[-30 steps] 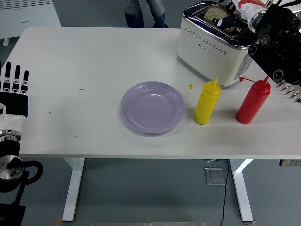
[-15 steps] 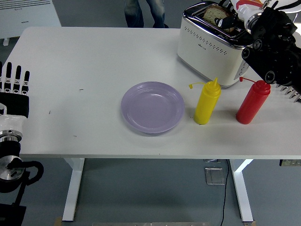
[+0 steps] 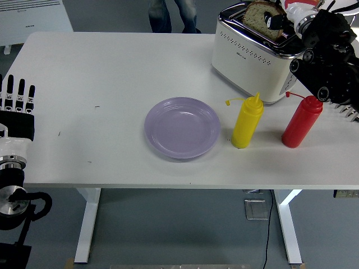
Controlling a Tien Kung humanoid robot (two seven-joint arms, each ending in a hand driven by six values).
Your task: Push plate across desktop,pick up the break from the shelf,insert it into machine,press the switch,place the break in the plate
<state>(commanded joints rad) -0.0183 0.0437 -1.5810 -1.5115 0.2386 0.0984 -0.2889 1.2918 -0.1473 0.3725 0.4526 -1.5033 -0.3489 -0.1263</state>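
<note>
Bread (image 3: 261, 11) stands half out of the toaster (image 3: 255, 56), upper right of frame, right hand (image 3: 280, 21) fingers grasping it; a loose pinch risks dropping it short of the plate (image 3: 182, 127).

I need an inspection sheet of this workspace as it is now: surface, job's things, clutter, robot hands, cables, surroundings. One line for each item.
Surface: white table, a few small dark marks on its left part.
Job's things: purple plate empty, near the table's middle; white toaster at the far right; bread slice standing up out of its slot.
Clutter: yellow squeeze bottle and red squeeze bottle, both upright, right of the plate.
Robot hands: right robot hand over the toaster, fingers closed on the bread slice; left robot hand at the table's left edge, fingers straight, holding nothing.
Cables: one thin cable hanging below the table.
Surroundings: a person's legs behind the table; white appliance on the floor, far left.
</note>
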